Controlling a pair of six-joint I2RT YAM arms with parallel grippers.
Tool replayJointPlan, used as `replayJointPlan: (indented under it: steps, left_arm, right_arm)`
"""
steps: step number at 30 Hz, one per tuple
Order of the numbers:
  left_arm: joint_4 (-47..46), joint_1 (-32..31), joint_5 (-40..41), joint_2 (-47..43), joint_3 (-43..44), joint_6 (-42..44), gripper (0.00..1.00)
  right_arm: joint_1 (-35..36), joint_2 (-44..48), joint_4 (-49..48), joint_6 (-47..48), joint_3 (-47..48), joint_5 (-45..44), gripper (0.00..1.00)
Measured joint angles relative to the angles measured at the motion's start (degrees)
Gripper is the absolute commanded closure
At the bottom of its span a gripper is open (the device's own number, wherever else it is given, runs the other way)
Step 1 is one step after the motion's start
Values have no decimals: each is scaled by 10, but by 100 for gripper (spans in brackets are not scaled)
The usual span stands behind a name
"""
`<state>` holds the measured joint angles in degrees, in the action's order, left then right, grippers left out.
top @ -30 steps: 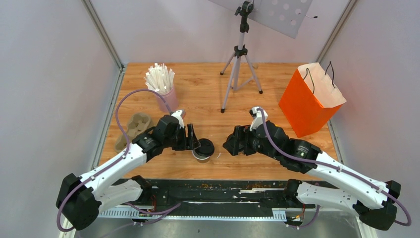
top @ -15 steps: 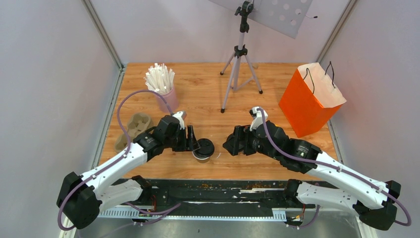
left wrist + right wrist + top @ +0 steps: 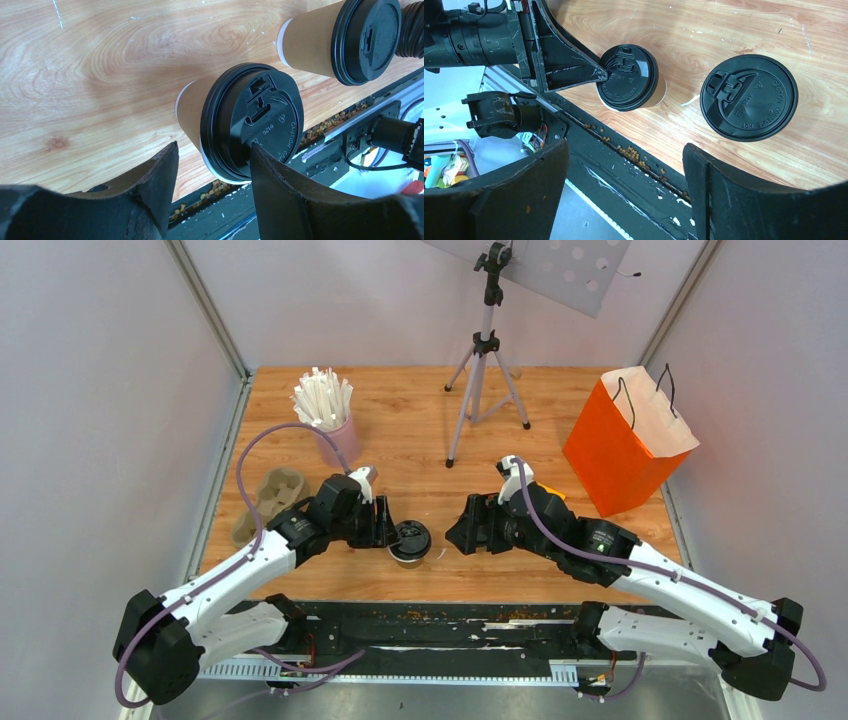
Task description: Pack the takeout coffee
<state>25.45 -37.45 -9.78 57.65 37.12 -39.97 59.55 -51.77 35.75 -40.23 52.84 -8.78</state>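
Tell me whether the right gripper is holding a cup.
No, the right gripper is open with nothing between its jaws; the takeout coffee and the second lidded cup stand on the table beyond them.

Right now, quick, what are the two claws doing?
Left claw: part open, one fingertip on the coffee cup's lid, not gripping.
Right claw: open, holding nothing.

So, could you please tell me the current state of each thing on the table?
left coffee cup: upright, black lid on
right coffee cup: upright, black lid on
left gripper: part open, one fingertip on the left coffee cup's lid
right gripper: open, holding nothing
orange bag: upright, mouth open
cup tray: lying flat, empty
pink cup: upright, full of white sticks
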Motion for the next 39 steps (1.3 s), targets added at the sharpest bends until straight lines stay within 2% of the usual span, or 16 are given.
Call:
replayJointPlan:
  steps: [15,24,29,39]
  left_arm:
    - [12,0,-24,-8,0,9,45]
    - [30,0,-36,-11,0,9,39]
    - [35,0,-52,-16,0,9,39]
    - [35,0,-65,-22,-6,8,47]
  right_arm:
    - [0,-12,-9,-6,0,14,16]
    - [0,-14,-11,-13,0,15,16]
    - [1,-19,-21,-16,0,17,16]
    - [1,-67,-40,-16,0,33,16]
